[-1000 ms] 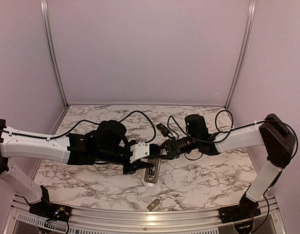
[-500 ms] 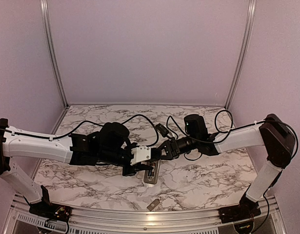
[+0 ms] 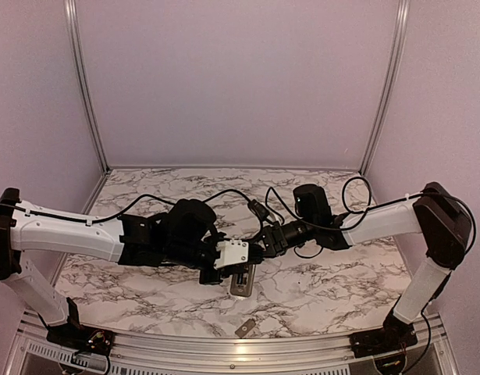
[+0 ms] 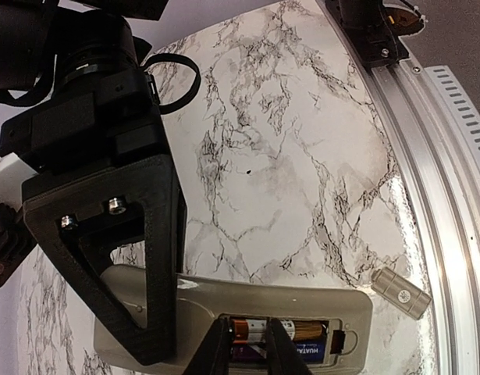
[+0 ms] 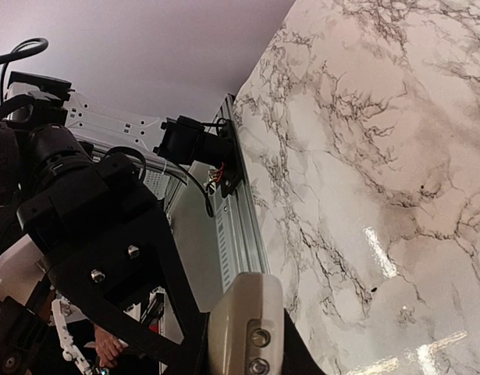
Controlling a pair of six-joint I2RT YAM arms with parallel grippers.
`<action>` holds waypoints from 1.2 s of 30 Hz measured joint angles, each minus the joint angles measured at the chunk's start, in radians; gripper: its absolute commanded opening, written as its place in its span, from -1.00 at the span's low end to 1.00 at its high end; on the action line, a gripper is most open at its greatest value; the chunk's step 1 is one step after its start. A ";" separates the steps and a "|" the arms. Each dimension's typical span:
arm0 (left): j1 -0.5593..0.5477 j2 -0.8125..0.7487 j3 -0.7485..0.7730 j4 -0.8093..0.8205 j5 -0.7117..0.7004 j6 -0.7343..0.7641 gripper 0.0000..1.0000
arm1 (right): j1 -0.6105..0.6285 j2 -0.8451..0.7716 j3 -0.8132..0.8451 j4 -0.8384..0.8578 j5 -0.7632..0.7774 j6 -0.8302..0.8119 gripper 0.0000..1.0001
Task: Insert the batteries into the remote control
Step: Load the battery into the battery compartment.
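Step in hand, as judged: seating a cell in the remote control (image 4: 224, 301), which the right gripper holds back-up above the tabletop (image 4: 286, 156) between the 2 arms. The recess (image 4: 336, 342) in its grey-beige back is uncovered, and the batteries (image 4: 290, 330) lie lengthwise inside it. 1 copper-and-black cell is plain, and a 2nd appears beside it, partly hidden. The left gripper (image 4: 248, 351) stands directly over the recess, its fingers (image 4: 223, 353) a narrow gap apart across the copper end of the upper cell. Whether it grips that cell or only presses on it cannot be told. The right gripper (image 3: 258, 248) is clamped on the casing at the far end of the remote control. The next move likely calls for a straight downward press until the cell sits flush, then a clean release without lifting it. The grey cover (image 4: 401, 291) lies apart, near the front rail (image 4: 431, 203), and presumably goes on last.
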 measured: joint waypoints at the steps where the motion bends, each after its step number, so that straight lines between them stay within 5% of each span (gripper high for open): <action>1: 0.000 0.002 0.005 -0.005 -0.003 0.002 -0.71 | 0.000 0.002 0.000 -0.002 0.000 -0.001 -1.00; 21: -0.022 0.036 0.023 -0.032 -0.061 0.020 -0.87 | 0.001 0.003 0.000 -0.051 0.017 -0.013 -1.00; 36: -0.079 0.081 0.036 -0.043 -0.230 0.071 -0.87 | -0.023 0.002 -0.021 0.001 0.038 0.049 -1.00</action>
